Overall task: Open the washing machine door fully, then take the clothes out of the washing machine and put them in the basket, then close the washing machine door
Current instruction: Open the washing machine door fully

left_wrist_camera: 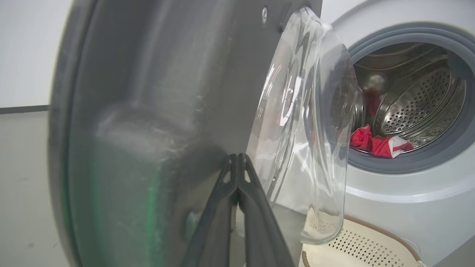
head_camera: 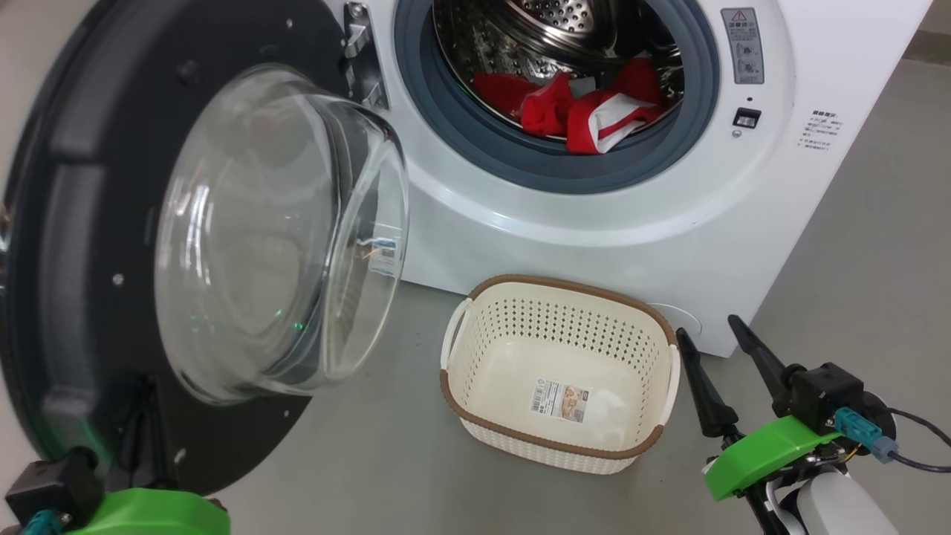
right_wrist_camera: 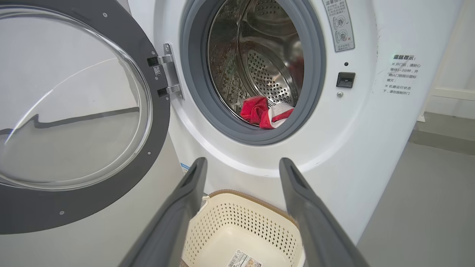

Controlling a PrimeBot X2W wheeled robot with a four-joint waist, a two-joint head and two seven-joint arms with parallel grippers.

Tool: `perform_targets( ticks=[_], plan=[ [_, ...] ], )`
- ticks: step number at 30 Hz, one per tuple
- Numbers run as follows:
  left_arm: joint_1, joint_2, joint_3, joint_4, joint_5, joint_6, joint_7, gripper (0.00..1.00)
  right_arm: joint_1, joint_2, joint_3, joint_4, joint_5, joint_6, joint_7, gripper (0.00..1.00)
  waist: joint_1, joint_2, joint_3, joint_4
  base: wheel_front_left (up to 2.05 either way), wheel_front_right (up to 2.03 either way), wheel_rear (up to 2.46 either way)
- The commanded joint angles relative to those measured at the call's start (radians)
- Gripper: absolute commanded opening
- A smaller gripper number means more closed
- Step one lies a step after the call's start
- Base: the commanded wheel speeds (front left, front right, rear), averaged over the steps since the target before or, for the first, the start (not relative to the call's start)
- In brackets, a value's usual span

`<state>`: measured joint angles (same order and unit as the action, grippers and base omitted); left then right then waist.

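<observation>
My left gripper (left_wrist_camera: 236,163) rises from the bottom middle of the left wrist view. Its fingers are pressed together on nothing, tips close against the dark inner face of the washing machine door (head_camera: 82,223), open at frame left. My right gripper (head_camera: 707,328) sits lower right in the head view, fingers spread wide, pointing up. The clothes (head_camera: 572,111) lie in the washing machine (head_camera: 594,238) drum, top centre, with the basket (head_camera: 553,284) on the floor below.

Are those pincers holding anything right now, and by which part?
Nothing is held. The left pincer is shut empty, tips near the washing machine door; the right pincer is open, empty.
</observation>
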<state>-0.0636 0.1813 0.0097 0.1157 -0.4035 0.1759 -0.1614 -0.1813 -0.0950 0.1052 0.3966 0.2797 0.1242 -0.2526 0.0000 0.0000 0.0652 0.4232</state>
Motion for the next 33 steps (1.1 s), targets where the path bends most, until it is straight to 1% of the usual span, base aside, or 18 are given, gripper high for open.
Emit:
perform_targets(
  ticks=[1,8,15,19,33],
  plan=[
    [-0.041,0.043,0.056,0.002,0.000,0.019,-0.010,0.00,-0.033,-0.009,0.021,-0.025,-0.006,0.007,-0.009,1.00,0.0000,0.0000,0.005,-0.002,0.00,0.00,0.00],
    [-0.073,0.053,0.086,0.062,-0.007,0.033,-0.041,0.00,-0.032,-0.025,0.030,-0.024,-0.005,0.007,-0.009,1.00,0.0000,0.0000,0.015,-0.003,0.00,0.00,0.00],
    [-0.113,0.058,0.148,0.128,-0.073,0.002,-0.074,0.00,-0.029,-0.029,0.043,-0.020,-0.005,0.007,-0.009,1.00,0.0000,0.0000,0.017,-0.001,0.00,0.00,0.00],
    [-0.142,0.074,0.173,0.176,-0.089,-0.016,-0.084,0.00,-0.030,-0.030,0.053,-0.015,-0.005,0.007,-0.009,1.00,0.0000,0.0000,0.016,0.001,0.00,0.00,0.00],
    [-0.266,0.125,0.227,0.353,-0.113,-0.045,-0.097,0.00,-0.033,-0.049,0.065,-0.014,-0.006,0.007,-0.009,1.00,0.0000,0.0000,0.033,0.002,0.00,0.00,0.00]
  ],
)
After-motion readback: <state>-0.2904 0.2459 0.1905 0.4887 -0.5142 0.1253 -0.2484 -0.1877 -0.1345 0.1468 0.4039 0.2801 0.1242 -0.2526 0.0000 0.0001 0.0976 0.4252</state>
